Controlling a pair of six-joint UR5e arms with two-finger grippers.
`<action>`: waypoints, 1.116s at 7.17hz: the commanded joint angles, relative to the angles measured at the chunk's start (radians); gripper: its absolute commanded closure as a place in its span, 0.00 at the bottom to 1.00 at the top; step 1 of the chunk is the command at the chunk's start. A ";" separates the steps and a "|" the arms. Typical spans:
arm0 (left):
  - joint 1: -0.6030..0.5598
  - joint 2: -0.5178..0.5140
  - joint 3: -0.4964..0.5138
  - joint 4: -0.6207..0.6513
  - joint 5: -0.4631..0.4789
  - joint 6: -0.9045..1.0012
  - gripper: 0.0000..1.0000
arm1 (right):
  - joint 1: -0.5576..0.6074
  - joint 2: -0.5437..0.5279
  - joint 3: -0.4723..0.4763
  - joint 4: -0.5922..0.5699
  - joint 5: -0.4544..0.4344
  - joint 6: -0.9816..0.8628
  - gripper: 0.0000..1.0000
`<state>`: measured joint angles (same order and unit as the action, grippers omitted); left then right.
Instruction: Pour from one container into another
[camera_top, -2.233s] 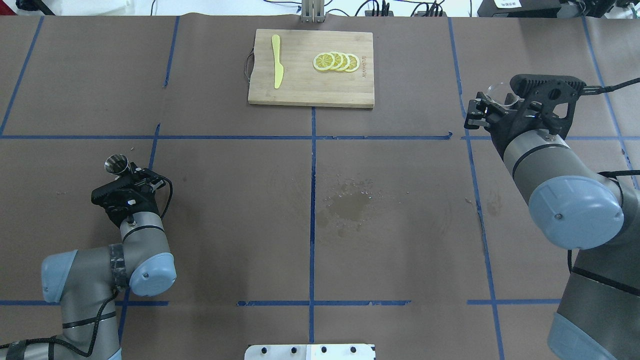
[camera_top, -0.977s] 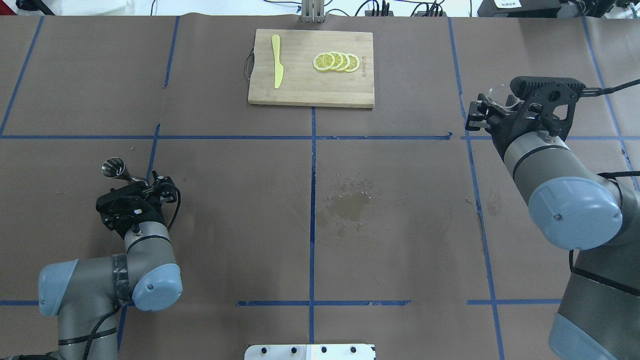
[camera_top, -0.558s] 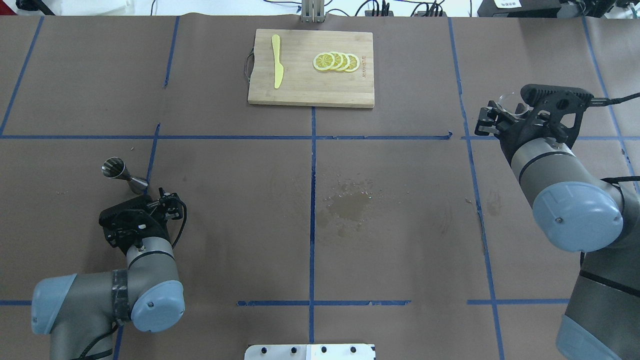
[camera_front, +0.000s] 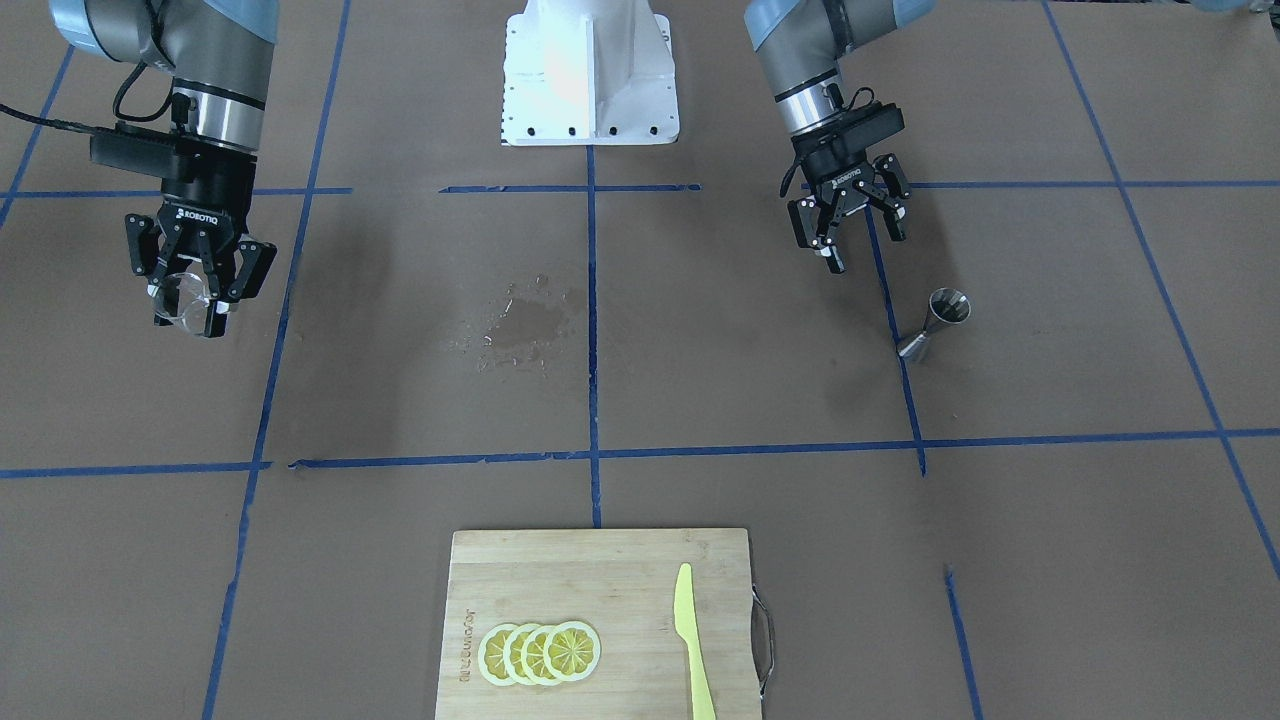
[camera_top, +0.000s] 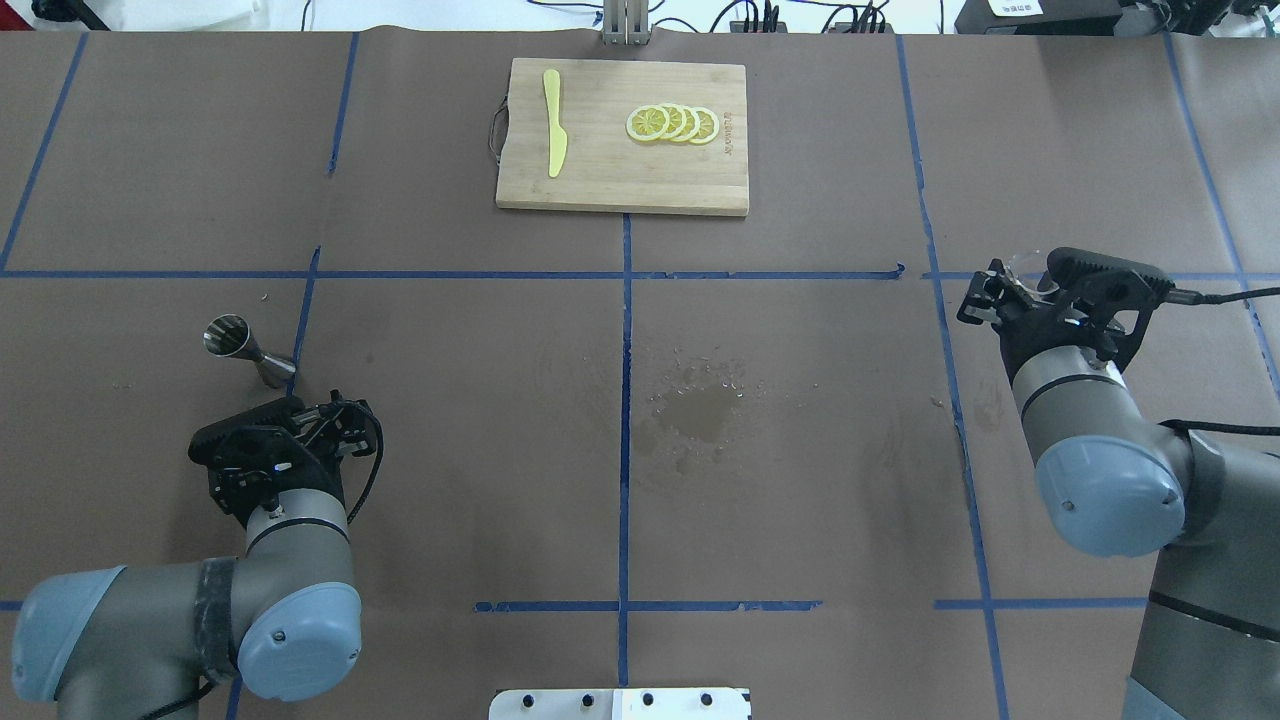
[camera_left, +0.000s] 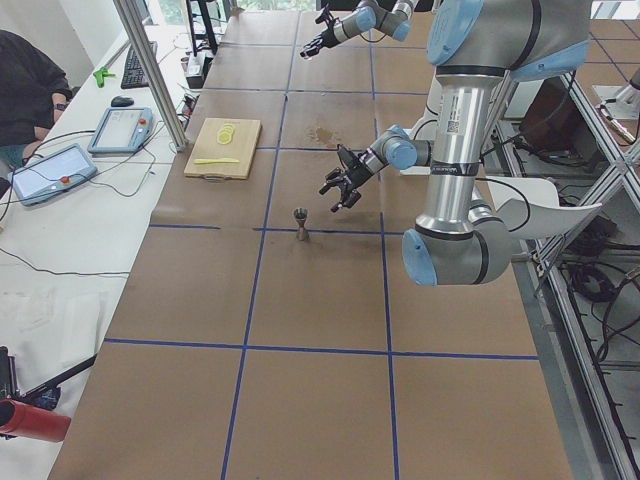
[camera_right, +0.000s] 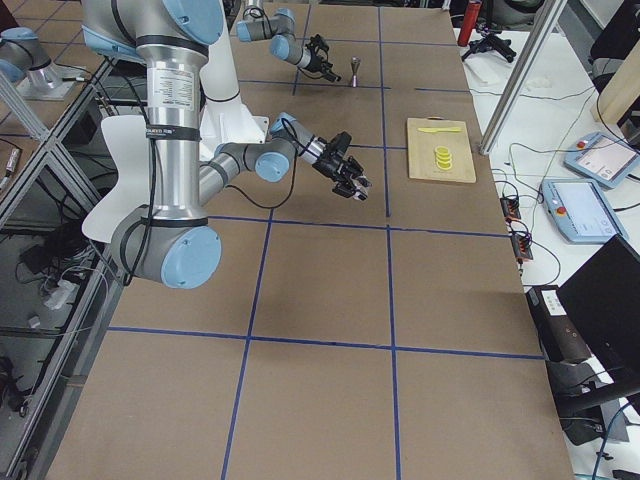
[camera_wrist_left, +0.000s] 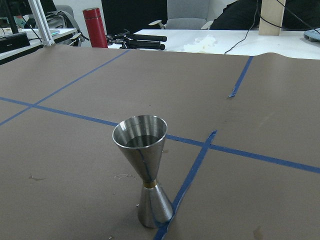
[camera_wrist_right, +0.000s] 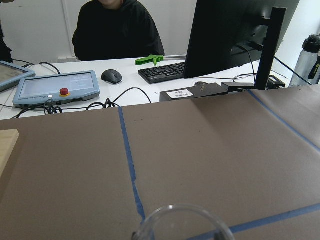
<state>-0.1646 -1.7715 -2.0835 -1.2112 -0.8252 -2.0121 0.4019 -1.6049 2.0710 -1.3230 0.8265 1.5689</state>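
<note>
Left jaws are spread wide, empty and touching nothing. The steel jigger stands upright on the bench just ahead of them, apart. Right jaws pinch a clear glass between their tips.

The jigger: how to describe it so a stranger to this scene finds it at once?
On the brown-papered table, look on the robot's left side, just beyond its open left gripper. The jigger stands upright at a blue tape line. It is the only shiny steel, hourglass-shaped thing there.
</note>
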 joint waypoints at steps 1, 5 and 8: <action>-0.003 0.000 -0.135 0.024 -0.055 0.108 0.00 | -0.089 -0.026 -0.028 0.005 -0.100 0.117 1.00; -0.171 -0.129 -0.283 0.088 -0.245 0.431 0.00 | -0.196 -0.069 -0.126 0.005 -0.210 0.259 1.00; -0.281 -0.199 -0.299 0.099 -0.298 0.587 0.00 | -0.238 -0.073 -0.189 0.002 -0.218 0.377 1.00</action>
<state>-0.4004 -1.9446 -2.3768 -1.1147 -1.1038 -1.4897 0.1759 -1.6760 1.9007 -1.3191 0.6092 1.9134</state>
